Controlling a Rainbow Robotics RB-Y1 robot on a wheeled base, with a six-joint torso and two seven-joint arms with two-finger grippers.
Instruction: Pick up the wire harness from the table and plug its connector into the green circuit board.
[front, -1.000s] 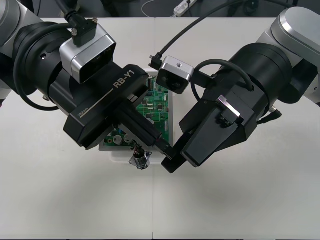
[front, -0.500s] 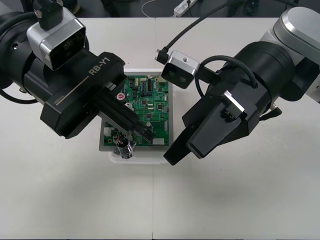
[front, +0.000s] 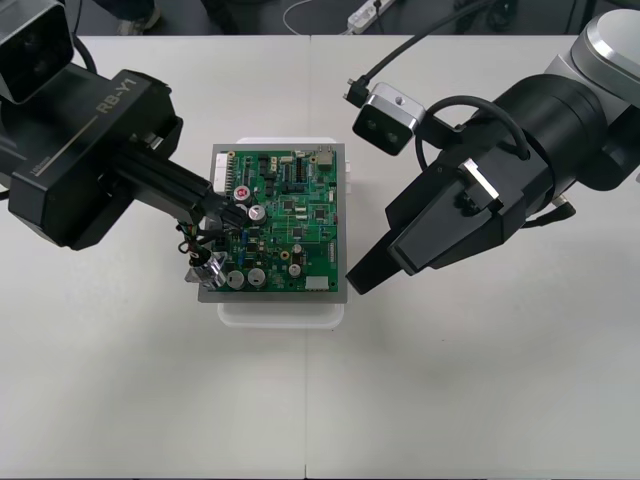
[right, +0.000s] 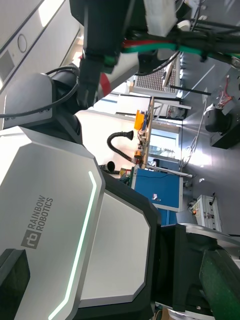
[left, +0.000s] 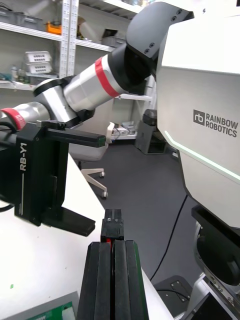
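Observation:
The green circuit board (front: 285, 225) lies on its white base (front: 280, 312) in the middle of the table. My left gripper (front: 222, 206) reaches in from the left and hangs over the board's left edge. It is shut on the wire harness; in the left wrist view the fingers (left: 102, 280) are pressed together with the small black plug (left: 113, 229) at their tips. The thin wires (front: 193, 240) droop to the round metal socket (front: 207, 269) by the board's front left corner. My right gripper (front: 358, 277) hovers beside the board's front right corner, and the left wrist view shows this right gripper (left: 100, 182) open and holding nothing.
Bare light table (front: 470, 400) lies in front of the board and on both sides. Both bulky arms and their wrist cameras (front: 390, 118) hang over the table's back half. Cables lie on the dark floor beyond the far edge.
My left gripper has carried the harness leftward, from the board's front edge to its left edge, uncovering the board. The right gripper has backed off slightly to the right.

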